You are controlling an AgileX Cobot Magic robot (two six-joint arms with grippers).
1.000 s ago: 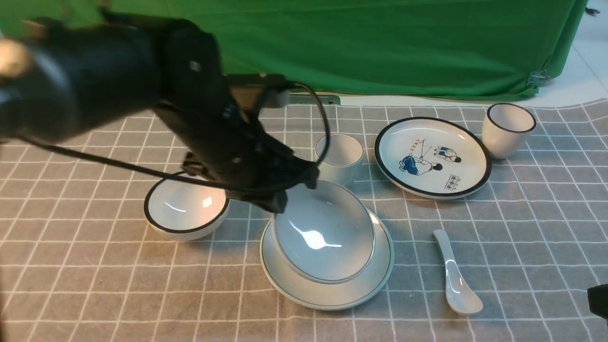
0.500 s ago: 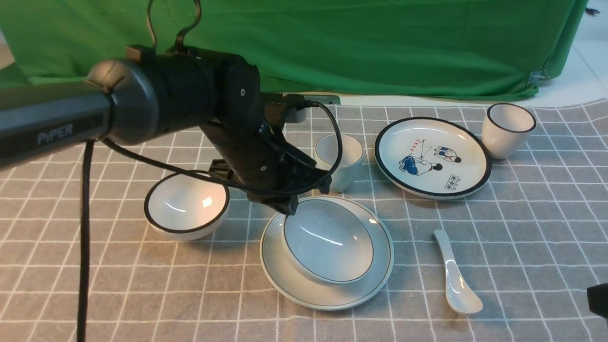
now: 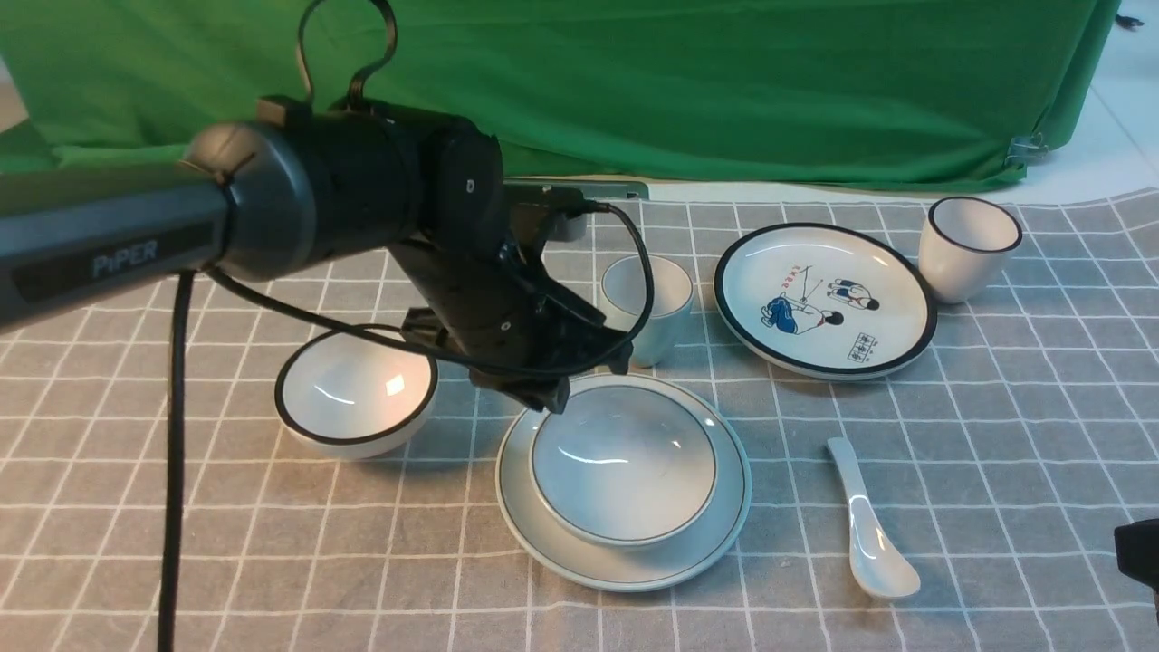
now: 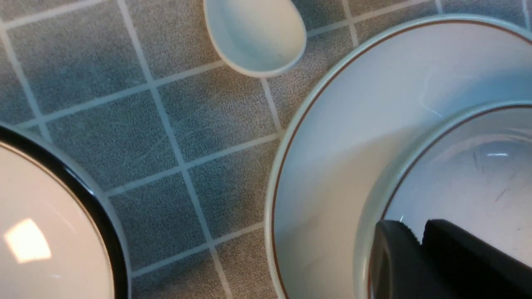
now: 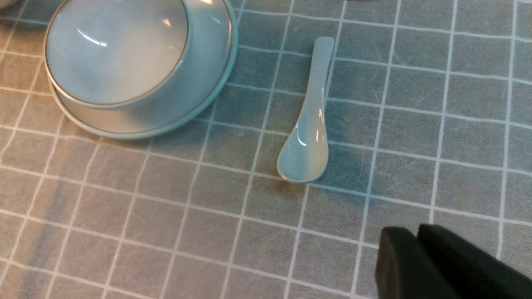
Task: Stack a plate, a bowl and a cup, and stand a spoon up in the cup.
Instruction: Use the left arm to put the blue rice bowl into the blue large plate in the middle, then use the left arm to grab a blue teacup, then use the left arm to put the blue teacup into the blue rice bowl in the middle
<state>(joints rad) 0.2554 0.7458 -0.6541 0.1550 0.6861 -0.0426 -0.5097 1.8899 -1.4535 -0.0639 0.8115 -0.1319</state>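
The pale bowl sits level inside the pale plate at the table's middle. My left gripper is at the bowl's far-left rim, its jaws letting go of the rim; in the left wrist view the left gripper sits at the edge of the bowl above the plate. The grey-green cup stands just behind, apart. The white spoon lies right of the plate, also in the right wrist view. My right gripper is shut and empty, near the front right corner.
A black-rimmed bowl sits left of the plate, under my left arm. A cartoon plate and a black-rimmed cup stand at the back right. A green curtain closes the far side.
The bowl, held tilted above the plate a second ago, has come down and now rests level in the plate. My left arm has swung back and lowered. The right arm has not moved.
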